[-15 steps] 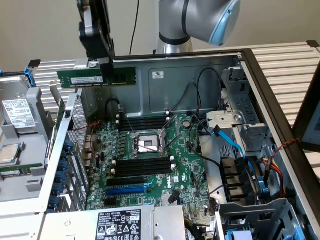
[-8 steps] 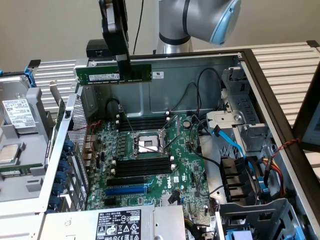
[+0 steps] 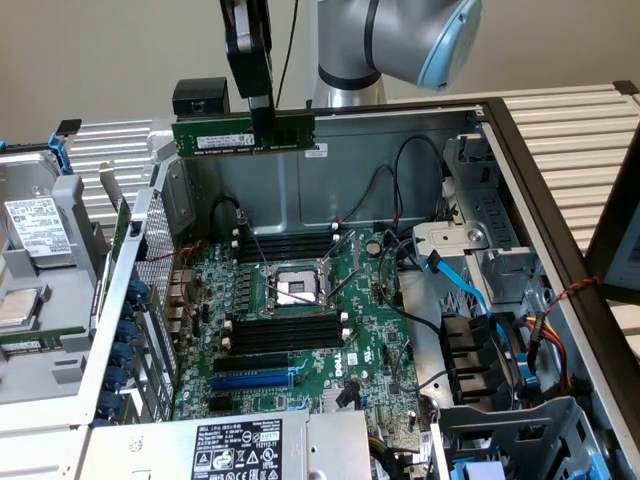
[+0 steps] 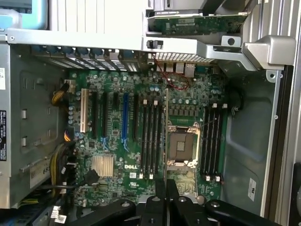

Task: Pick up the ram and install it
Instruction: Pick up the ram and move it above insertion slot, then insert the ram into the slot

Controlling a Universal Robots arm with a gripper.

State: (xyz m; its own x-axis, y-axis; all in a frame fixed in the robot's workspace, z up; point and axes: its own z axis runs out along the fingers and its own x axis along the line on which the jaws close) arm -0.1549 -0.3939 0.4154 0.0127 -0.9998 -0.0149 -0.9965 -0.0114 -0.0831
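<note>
Ram [image 3: 225, 134]: green stick w/ white label strip, held level and on edge, high over the back wall of the open PC case [image 3: 400, 150], toward the exterior view's left. Well apart from the board below, not seated.
Jaws: narrow, pinched on the ram's upper edge, right of its middle.

Other items, exterior view, L to R:
- Hard drive [image 3: 35, 225]: in a grey caddy, outside the case.
- PSU label [image 3: 238, 448]: black and white, near edge of case.
- Blue expansion slot [image 3: 255, 381]: on the board, just beside the near memory bank.
- Black memory slots [image 3: 285, 332]: bank of four; a second bank [image 3: 285, 245] lies on the far side of the socket.
- CPU socket [image 3: 290, 288]: between the two banks.
- Motherboard [image 3: 375, 350]: green, flat on the case floor.
- Robot arm [image 3: 400, 40]: grey, behind the case.
- Blue cable [image 3: 460, 285]: right of the board, by the drive bays.
</note>
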